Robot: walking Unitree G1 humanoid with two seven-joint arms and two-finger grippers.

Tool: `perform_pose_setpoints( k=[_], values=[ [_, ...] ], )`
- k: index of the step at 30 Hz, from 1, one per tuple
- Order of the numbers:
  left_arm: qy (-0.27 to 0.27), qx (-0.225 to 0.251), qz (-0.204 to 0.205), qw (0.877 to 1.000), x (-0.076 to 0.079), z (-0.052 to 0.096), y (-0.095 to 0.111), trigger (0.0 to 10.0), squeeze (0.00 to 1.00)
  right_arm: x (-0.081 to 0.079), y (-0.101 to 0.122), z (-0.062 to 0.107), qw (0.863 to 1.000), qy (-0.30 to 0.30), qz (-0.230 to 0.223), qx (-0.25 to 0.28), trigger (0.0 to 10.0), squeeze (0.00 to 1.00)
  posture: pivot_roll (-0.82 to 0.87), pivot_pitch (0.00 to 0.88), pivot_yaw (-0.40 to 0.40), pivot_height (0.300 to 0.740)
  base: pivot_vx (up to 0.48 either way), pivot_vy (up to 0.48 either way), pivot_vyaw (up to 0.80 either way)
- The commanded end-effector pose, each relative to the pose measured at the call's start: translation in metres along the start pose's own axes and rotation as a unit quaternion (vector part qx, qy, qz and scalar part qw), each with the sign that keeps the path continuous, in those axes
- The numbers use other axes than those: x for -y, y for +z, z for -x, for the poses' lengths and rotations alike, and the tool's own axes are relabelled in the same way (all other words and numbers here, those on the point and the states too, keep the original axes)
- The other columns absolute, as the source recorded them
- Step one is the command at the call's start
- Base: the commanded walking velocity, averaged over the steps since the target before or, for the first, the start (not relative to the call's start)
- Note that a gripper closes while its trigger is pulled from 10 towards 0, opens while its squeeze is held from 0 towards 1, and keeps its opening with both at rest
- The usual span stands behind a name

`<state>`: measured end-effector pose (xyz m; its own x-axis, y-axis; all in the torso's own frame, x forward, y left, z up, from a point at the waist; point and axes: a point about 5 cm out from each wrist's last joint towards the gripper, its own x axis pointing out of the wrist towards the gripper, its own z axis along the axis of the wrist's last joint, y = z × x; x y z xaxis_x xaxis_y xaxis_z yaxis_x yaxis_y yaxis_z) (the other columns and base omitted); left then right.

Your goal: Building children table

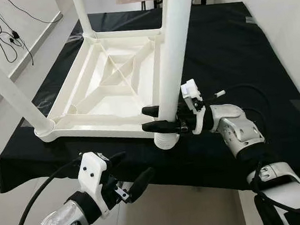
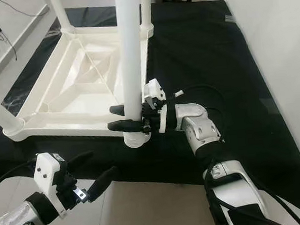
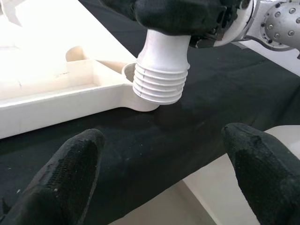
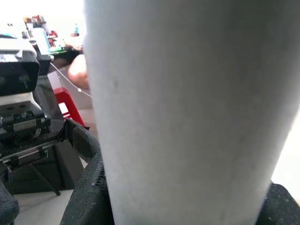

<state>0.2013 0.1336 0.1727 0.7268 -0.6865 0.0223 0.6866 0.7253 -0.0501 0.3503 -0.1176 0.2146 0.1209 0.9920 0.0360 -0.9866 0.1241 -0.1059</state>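
We see the white table leg (image 1: 175, 51) standing upright at centre frame, its ribbed end beside the upturned tabletop's (image 1: 104, 82) near corner socket on the black-draped bench (image 1: 229, 57). Our right hand (image 1: 158, 118) pinches the leg; our left hand (image 1: 128, 173), fingers spread, hovers lower left.

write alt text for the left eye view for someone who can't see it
The right end effector grips a white table leg near its ribbed lower end, at the near right corner of an upturned white plastic tabletop on a black cloth. The left end effector hovers open below the cloth's near edge. Other legs already stand in their corners.
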Motion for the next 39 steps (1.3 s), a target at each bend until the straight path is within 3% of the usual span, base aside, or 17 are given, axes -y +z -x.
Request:
perform_pose_setpoints(
  k=[1,6,12,26,30,32,34,39],
  values=[
    [-0.003,-0.014,0.001,1.000,0.001,0.003,-0.003,10.0,0.00,-0.002,-0.010,0.003,1.000,0.000,-0.022,-0.015,10.0,0.00,0.06,0.252,-0.028,0.740,0.000,0.000,0.00],
    [-0.003,-0.013,0.002,1.000,0.004,0.004,-0.002,10.0,0.00,0.010,-0.007,0.000,0.999,-0.052,-0.012,-0.002,10.0,0.00,0.07,0.266,-0.029,0.740,0.000,0.000,0.00],
    [-0.003,-0.014,0.000,1.000,0.006,0.007,-0.001,10.0,0.00,0.018,-0.008,0.007,0.995,-0.099,-0.014,0.005,10.0,0.00,0.08,0.276,-0.025,0.740,0.000,0.000,0.00],
    [-0.004,-0.019,-0.002,1.000,0.006,0.010,0.000,10.0,0.00,0.016,-0.011,0.016,0.996,-0.094,0.001,0.004,10.0,0.00,0.08,0.280,-0.014,0.740,0.000,0.000,0.00],
    [-0.004,-0.020,-0.002,1.000,0.006,0.010,0.000,10.0,0.00,0.010,-0.016,0.014,0.997,-0.074,0.018,-0.011,10.0,0.00,0.08,0.277,-0.012,0.740,0.000,0.000,0.00],
    [-0.004,-0.021,-0.003,1.000,0.005,0.010,0.000,10.0,0.00,0.000,-0.029,0.010,0.995,-0.045,0.055,-0.063,10.0,0.00,0.08,0.274,-0.012,0.740,0.000,0.000,0.00],
    [-0.004,-0.021,-0.003,1.000,0.005,0.010,0.000,10.0,0.00,0.000,-0.029,0.010,0.995,-0.045,0.055,-0.063,10.0,0.00,0.08,0.274,-0.012,0.740,0.000,0.000,0.00],
    [-0.004,-0.021,-0.003,1.000,0.005,0.009,-0.001,10.0,0.00,-0.006,-0.039,0.010,0.987,-0.015,0.093,-0.131,10.0,0.00,0.08,0.268,-0.014,0.740,0.000,0.000,0.00]
  ],
)
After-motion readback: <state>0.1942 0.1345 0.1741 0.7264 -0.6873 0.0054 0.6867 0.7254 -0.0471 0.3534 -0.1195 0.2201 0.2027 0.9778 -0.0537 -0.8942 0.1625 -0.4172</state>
